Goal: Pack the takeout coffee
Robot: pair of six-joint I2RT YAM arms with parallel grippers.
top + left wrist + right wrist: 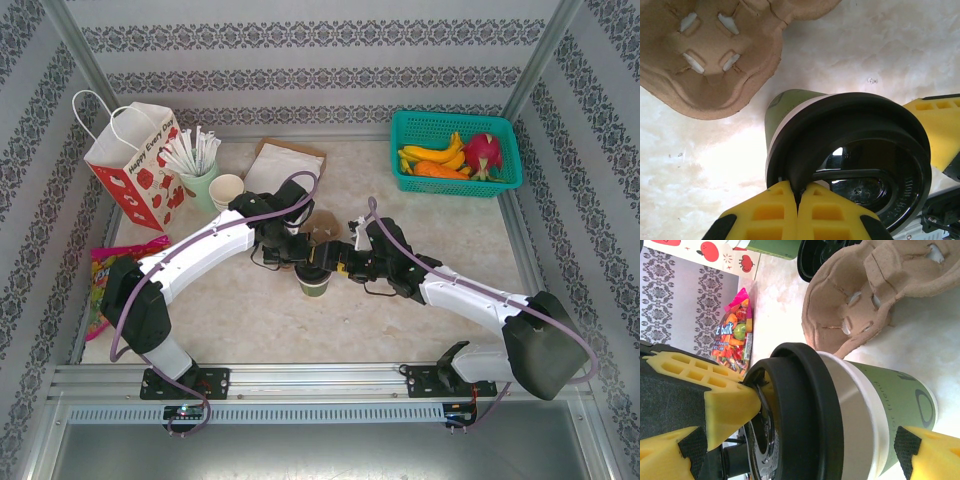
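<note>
Reading the print first: the paper bag (135,165) at the far left carries "Happy Every Day" above red apples. The candy bag (735,335) has white lettering that the right wrist view shows large enough to read in part. The dark print on the green side of the takeout coffee (840,420) runs sideways and cannot be read.

From above, the takeout coffee (313,283) stands upright at mid-table, just in front of the cardboard cup tray (322,226), with both arms meeting over it. The overhead view alone takes in the cup of straws (200,185), the stacked cups (226,190) and the green basket (450,117) of fruit at the far right.

The left wrist view shows the left gripper (798,210) with its yellow jaws pressed together, tips against the rim of the black lid (850,155). Beside the lid is one of the right arm's fingers (940,130).

The right wrist view shows the right gripper (797,445) with jaws spread wide and the cup lying between them. Whether they touch it cannot be told.
</note>
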